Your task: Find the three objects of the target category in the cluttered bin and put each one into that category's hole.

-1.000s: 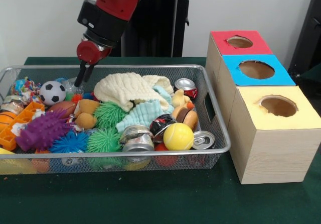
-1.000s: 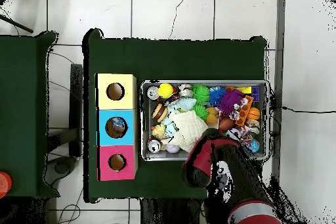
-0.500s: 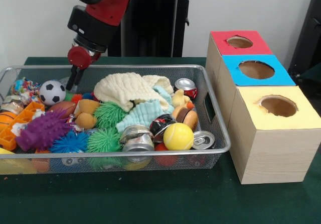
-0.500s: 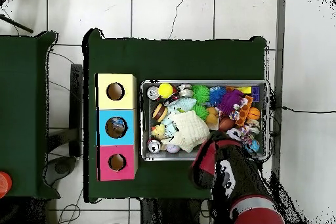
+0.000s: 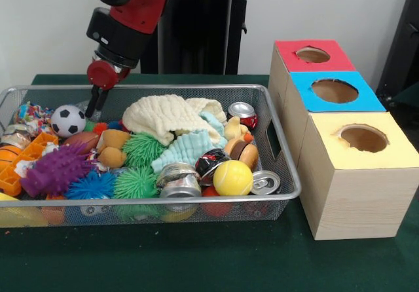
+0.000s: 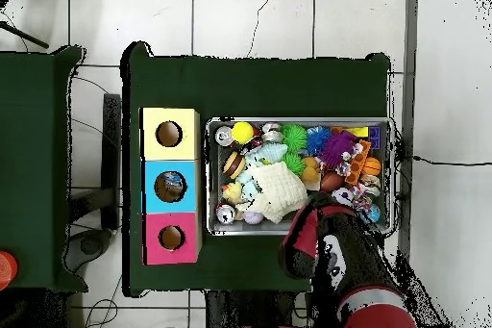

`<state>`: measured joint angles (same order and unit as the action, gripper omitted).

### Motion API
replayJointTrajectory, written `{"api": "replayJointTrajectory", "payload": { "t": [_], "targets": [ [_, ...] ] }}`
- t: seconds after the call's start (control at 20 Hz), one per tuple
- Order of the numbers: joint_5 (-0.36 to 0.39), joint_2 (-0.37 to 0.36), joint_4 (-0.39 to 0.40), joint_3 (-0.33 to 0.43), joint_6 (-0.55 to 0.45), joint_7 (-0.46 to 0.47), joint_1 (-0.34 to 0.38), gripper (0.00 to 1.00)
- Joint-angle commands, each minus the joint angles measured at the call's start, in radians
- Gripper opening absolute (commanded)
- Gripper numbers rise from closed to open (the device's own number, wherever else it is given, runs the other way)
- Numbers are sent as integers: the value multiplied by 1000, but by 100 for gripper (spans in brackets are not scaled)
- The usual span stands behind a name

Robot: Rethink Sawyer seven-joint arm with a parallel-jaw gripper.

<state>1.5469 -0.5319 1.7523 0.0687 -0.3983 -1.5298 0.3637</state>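
Observation:
My gripper (image 5: 93, 107) hangs at the far left corner of the wire bin (image 5: 281, 154), just above the toys and right beside the small soccer ball (image 5: 68, 120). Nothing shows in its grasp. The bin is packed: a cream cloth (image 5: 160, 115), crushed cans (image 5: 242, 113) (image 5: 265, 182) (image 5: 178, 181), a yellow tennis ball (image 5: 232, 177), green spiky balls (image 5: 135, 182), a purple spiky toy (image 5: 55, 169) and a brown football (image 5: 82, 139). In the overhead view the red arm (image 6: 332, 247) covers the gripper and the bin's lower right corner.
Right of the bin stand three joined wooden boxes with round holes: red top (image 5: 288, 53), blue top (image 5: 301, 86), yellow top (image 5: 327, 148). In the overhead view something lies inside the blue box's hole (image 6: 171, 186). Green cloth covers the table (image 5: 196, 259).
In the front view the arm and gripper have shifted left along the bin's far edge, from near the cream cloth to beside the soccer ball. Hardly any motion in the last half second.

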Motion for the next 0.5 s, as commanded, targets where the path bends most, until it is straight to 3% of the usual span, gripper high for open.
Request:
{"api": "replayJointTrajectory", "payload": {
  "t": [0.05, 0.5],
  "targets": [
    [13, 61, -52, -18, 70, -182, 39, 100],
    [-6, 99, -32, -38, 109, -248, 21, 100]
  ]
}}
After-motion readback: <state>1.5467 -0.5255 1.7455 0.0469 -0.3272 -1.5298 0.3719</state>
